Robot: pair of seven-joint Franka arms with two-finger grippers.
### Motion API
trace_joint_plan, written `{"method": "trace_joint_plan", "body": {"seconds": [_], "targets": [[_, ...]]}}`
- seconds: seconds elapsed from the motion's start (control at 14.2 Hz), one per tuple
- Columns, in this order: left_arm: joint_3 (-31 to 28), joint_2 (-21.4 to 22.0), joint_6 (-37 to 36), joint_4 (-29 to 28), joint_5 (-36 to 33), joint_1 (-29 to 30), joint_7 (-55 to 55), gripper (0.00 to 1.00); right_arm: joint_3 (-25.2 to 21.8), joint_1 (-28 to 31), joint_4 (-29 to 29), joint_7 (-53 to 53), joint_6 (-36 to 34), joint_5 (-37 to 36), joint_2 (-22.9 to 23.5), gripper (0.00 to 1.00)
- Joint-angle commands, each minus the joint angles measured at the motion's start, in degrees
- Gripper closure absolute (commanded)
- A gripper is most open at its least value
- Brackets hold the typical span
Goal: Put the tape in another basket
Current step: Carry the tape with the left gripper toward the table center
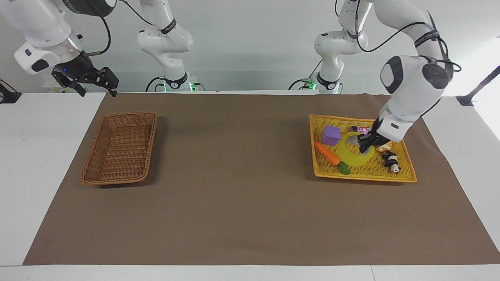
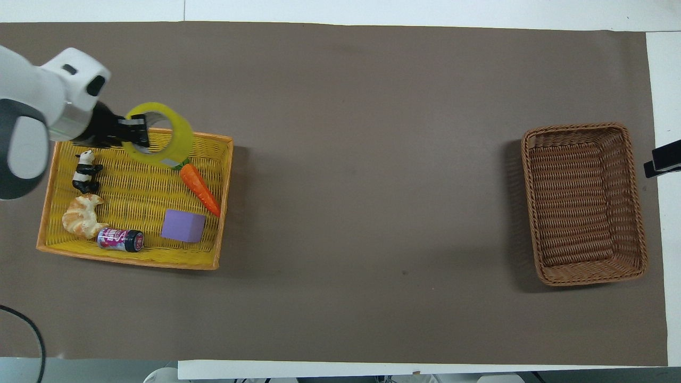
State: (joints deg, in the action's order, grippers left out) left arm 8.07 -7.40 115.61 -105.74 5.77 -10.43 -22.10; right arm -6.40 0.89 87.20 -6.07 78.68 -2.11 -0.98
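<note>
There are two baskets and two pincers. In the yellow basket [image 2: 223, 159] lie five things: one can [image 2: 120, 239] nearest the robots, then one croissant [image 2: 81, 222], one purple block [image 2: 183, 225], one toy carrot [image 2: 200, 186] and one toy panda [image 2: 85, 172]. Between the baskets the brown tabletop [image 2: 372, 186] is wide and bare. The brown wicker basket [image 1: 119, 147] sits at the right arm's end. The left pincer [image 1: 363, 143] grips the rim of the tape [image 1: 353, 153], a yellow ring, up over the yellow basket. The right pincer [image 1: 86, 79] waits spread wide over the tabletop's edge.
</note>
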Motion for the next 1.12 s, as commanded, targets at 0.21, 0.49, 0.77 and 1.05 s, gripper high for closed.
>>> {"method": "trace_joint_plan", "body": {"seconds": [0.21, 0.49, 0.77, 1.05], "targets": [[-1.0, -0.9, 12.1, 1.0, 14.4, -13.6, -10.2, 1.00, 0.2, 0.1, 1.4, 0.4, -0.1, -0.3, -1.2, 0.01], [-0.8, -2.1, 18.4, 2.7, 19.9, -17.1, -9.8, 1.00, 0.2, 0.1, 1.4, 0.4, -0.1, -0.3, -1.2, 0.01], [-0.8, -2.4, 15.7, 3.8, 20.1, -17.8, -9.7, 1.00, 0.2, 0.1, 1.3, 0.4, -0.2, -0.3, -1.2, 0.01], [-0.9, -2.2, 14.2, 4.0, 20.1, -17.6, -9.7, 1.00, 0.9, -0.8, 1.4, -1.1, 0.8, 0.7, -1.2, 0.01]]}}
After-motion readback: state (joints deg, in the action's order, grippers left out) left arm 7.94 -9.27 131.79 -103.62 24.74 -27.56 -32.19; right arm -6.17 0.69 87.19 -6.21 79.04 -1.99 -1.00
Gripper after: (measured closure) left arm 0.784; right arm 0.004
